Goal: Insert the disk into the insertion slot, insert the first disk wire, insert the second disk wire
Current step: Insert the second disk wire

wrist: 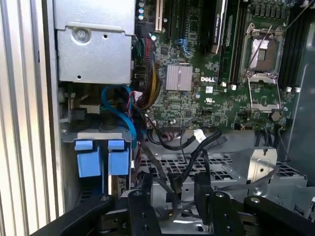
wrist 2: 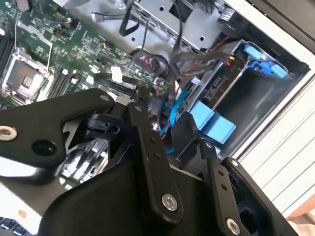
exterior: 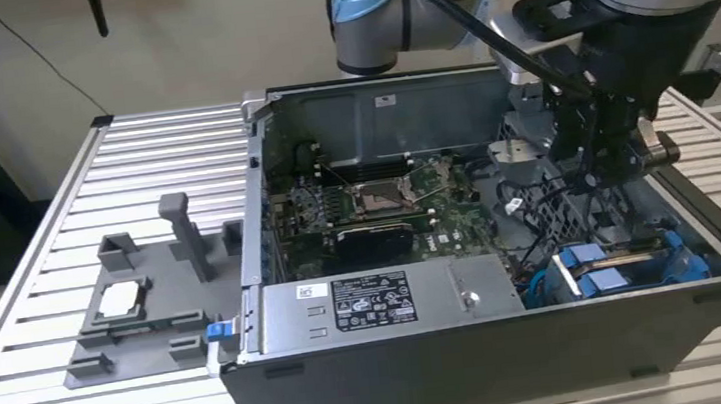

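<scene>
— Down at the corner of the computer case [exterior: 486, 375], is the disk [exterior: 624, 259] seated?
— Yes, it sits in the slot [wrist: 98, 135], so that step looks done. Whether its wires are plugged in, I cannot tell.
— And the gripper [wrist: 174, 186]?
— Released, spread over loose black cables [wrist: 170, 146] beside the slot.

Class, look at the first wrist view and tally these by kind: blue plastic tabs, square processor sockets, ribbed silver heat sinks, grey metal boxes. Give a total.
Blue plastic tabs: 2
Square processor socket: 1
Ribbed silver heat sink: 1
Grey metal box: 1
Total: 5
</scene>
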